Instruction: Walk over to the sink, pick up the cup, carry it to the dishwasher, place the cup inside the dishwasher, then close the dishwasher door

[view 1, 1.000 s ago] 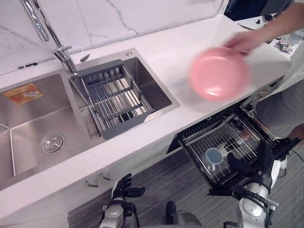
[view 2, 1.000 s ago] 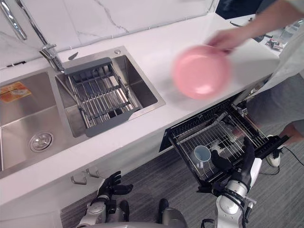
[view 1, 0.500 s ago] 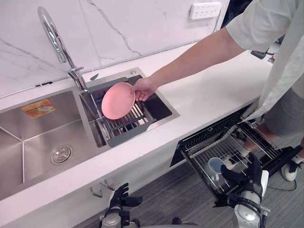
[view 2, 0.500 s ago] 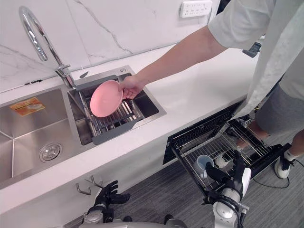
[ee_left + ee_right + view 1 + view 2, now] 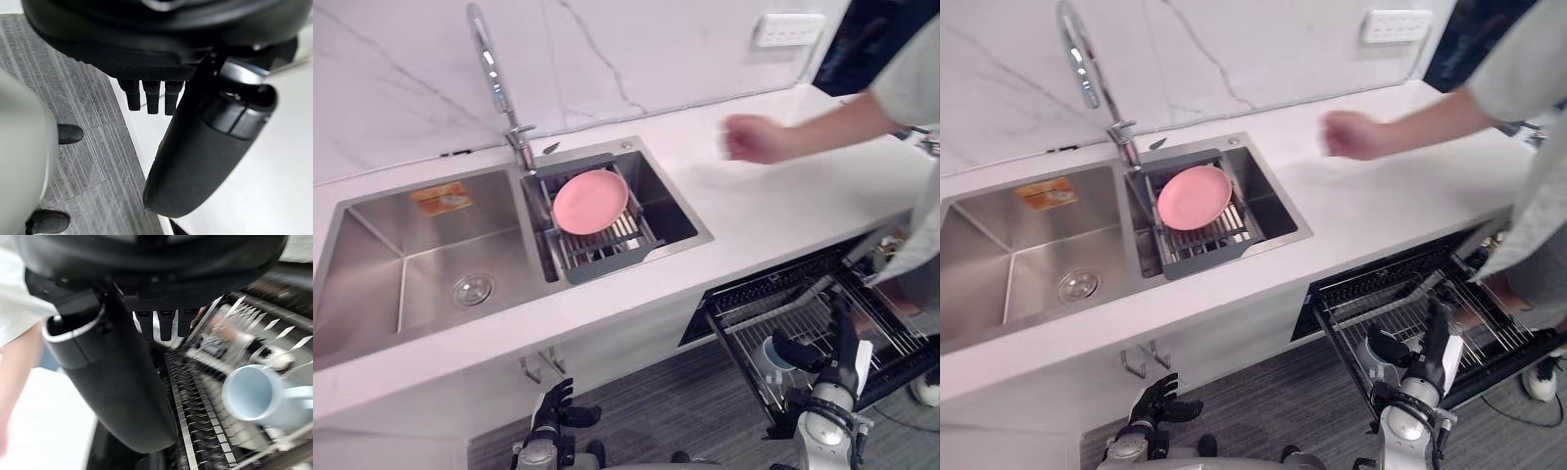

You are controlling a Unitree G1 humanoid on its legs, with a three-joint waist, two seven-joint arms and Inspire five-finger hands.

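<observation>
Lower right, the pale blue cup (image 5: pixel 773 354) sits in the pulled-out dishwasher rack (image 5: pixel 756 315), just beside the right hand (image 5: pixel 830 351), fingers straight, holding nothing; lower left, the left hand (image 5: pixel 553 409) hangs loosely spread

The left hand (image 5: pixel 554 411) is held low at the lower left of the head views, with its fingers (image 5: pixel 151 95) kept straight and slightly spread and its thumb (image 5: pixel 205 147) set out to one side. The right hand (image 5: pixel 832 357) is held over the pulled-out rack at the lower right on a silver-grey forearm (image 5: pixel 824 431). Its fingers (image 5: pixel 161 323) are pointed forward and kept straight, and its thumb (image 5: pixel 122 387) is stretched out toward the robot's left.
</observation>
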